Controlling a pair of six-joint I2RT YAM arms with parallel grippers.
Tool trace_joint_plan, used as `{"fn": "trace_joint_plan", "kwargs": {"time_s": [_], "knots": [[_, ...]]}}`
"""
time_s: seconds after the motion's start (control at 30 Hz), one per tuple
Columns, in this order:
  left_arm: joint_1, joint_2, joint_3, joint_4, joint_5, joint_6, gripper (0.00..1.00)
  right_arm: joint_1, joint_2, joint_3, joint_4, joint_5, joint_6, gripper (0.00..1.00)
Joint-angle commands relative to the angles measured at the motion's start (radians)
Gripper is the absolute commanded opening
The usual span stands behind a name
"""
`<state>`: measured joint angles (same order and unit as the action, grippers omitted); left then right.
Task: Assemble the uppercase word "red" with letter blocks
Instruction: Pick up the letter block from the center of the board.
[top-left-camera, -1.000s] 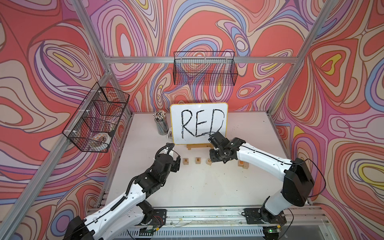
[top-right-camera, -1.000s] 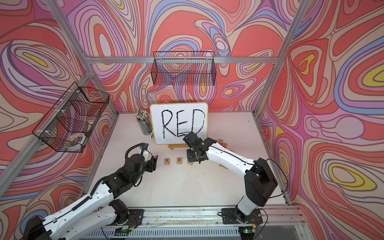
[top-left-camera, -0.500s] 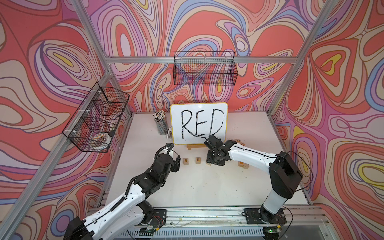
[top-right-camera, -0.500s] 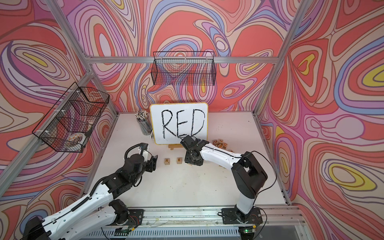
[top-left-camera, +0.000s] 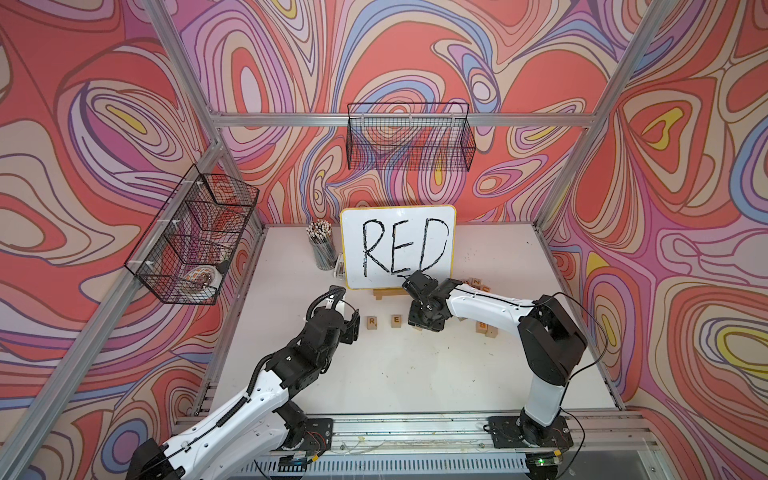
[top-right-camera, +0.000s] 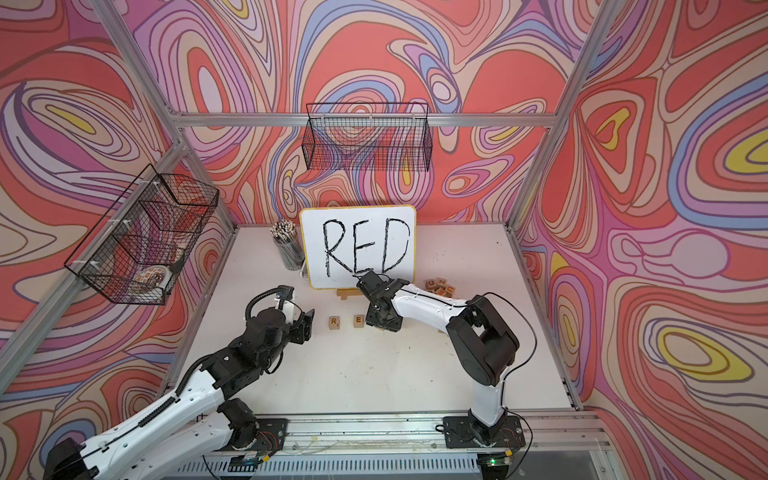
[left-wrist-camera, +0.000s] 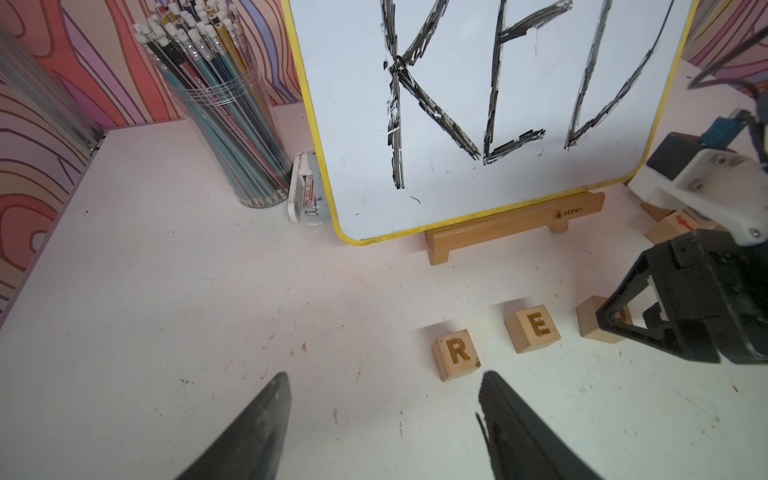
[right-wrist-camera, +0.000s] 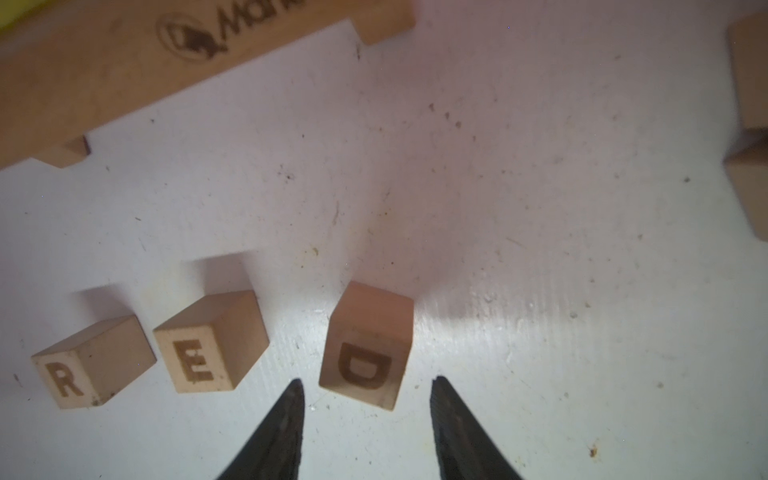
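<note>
D block (right-wrist-camera: 365, 349) flat on table (right-wrist-camera: 540, 249), btwn the tips of the right claw (right-wrist-camera: 366, 380) w/ gaps both sides — claw spread, pinching nothing. E block (right-wrist-camera: 208, 345) just beside D, R block (right-wrist-camera: 83, 365) next out; left claw (left-wrist-camera: 382, 374) spread too, empty, R just ahead of it. Looks like last placement step — next prob needs the right claw to close on the slightly skewed D and straighten it.

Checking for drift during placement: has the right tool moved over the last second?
Yes. In a top view the right tool has shifted closer to the E block and farther below the whiteboard.
</note>
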<state>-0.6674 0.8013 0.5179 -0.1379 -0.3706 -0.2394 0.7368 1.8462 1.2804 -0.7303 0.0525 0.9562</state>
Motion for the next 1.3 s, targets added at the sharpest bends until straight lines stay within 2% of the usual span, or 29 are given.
{"fn": "trace_joint_plan", "kwargs": {"time_s": [0.0,0.43,0.93,1.07,1.27], "knots": [[0.006,-0.010,0.008,-0.002,-0.019,0.000,0.75,-0.009,0.034,0.029,0.012,0.008,0.002,0.51],[0.005,-0.009,0.009,-0.010,-0.025,0.000,0.74,-0.021,0.079,0.052,0.012,0.007,-0.025,0.48],[0.006,-0.010,0.009,-0.008,-0.025,0.000,0.74,-0.021,0.090,0.050,-0.009,0.009,-0.075,0.27],[0.005,-0.010,0.009,-0.008,-0.026,0.000,0.75,-0.020,0.103,0.090,-0.051,0.019,-0.145,0.23],[0.005,-0.007,0.008,-0.007,-0.026,-0.001,0.75,-0.021,0.120,0.193,-0.186,0.081,-0.343,0.20]]}}
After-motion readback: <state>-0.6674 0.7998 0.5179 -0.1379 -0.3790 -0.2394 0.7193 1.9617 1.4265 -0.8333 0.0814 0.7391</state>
